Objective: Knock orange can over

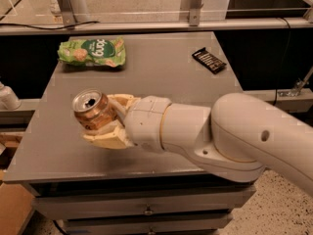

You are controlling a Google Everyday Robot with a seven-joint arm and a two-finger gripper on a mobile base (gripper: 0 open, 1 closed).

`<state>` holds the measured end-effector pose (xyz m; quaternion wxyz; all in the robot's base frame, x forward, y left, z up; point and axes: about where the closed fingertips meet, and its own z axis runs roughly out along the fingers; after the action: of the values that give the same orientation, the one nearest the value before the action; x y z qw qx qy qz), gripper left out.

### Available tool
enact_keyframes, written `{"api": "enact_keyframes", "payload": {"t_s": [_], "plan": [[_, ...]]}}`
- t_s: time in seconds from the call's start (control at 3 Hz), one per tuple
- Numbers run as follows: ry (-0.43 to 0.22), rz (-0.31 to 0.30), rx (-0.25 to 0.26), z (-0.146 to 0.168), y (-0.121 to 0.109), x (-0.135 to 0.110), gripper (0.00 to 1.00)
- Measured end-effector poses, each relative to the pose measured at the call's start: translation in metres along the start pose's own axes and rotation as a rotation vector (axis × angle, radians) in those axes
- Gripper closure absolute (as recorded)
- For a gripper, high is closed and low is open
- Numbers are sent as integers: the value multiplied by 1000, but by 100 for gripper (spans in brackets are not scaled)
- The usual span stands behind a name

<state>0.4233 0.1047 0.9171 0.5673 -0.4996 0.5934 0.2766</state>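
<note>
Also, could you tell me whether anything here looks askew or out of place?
The orange can over the front left of the table looks askew: it leans left in the gripper, which holds it up off the table. The green snack bag and dark packet lie flat at the back; no spill shows.

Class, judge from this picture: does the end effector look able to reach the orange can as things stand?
Yes. The end effector already holds the orange can up off the table, near the front edge; the green bag lies far back.
</note>
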Motion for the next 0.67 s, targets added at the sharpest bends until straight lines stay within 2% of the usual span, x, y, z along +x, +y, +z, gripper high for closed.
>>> {"api": "enact_keyframes", "payload": {"t_s": [0.33,0.67], "plan": [[101,-99,-19,-6,-8,-28,100],[186,-165,-40,-9,-19,-46,100]]}}
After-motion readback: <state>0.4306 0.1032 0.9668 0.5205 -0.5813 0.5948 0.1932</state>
